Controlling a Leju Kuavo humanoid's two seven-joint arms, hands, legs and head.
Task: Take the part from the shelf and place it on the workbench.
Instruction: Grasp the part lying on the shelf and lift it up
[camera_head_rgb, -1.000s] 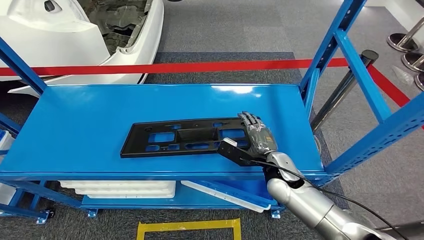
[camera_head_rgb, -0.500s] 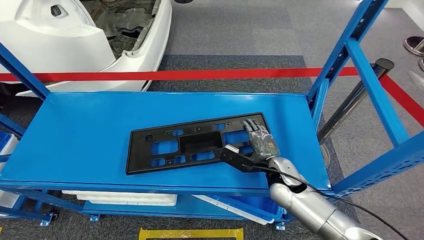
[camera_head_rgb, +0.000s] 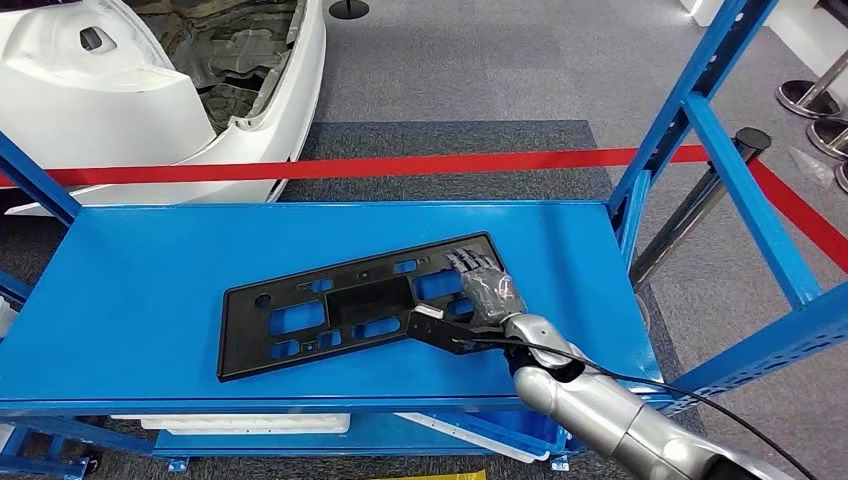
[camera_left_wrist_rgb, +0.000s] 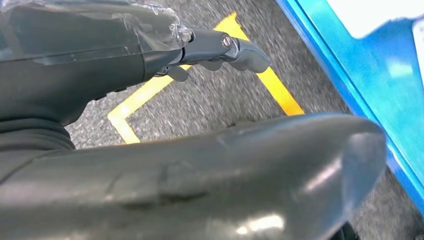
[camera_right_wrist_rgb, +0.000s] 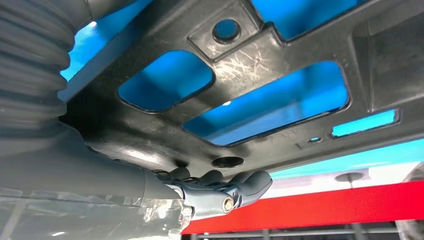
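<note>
The black part (camera_head_rgb: 355, 303) lies flat on the blue shelf (camera_head_rgb: 130, 290), its long axis along the front edge, and the right robot hand (camera_head_rgb: 485, 292) rests on its right end, fingers on top.

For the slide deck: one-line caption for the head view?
Right hand rests on one end of the black part on the blue shelf.

right arm (camera_head_rgb: 610, 415): silver, black cable | right hand (camera_head_rgb: 487, 290): dark grey, ribbed wrist cover
</note>
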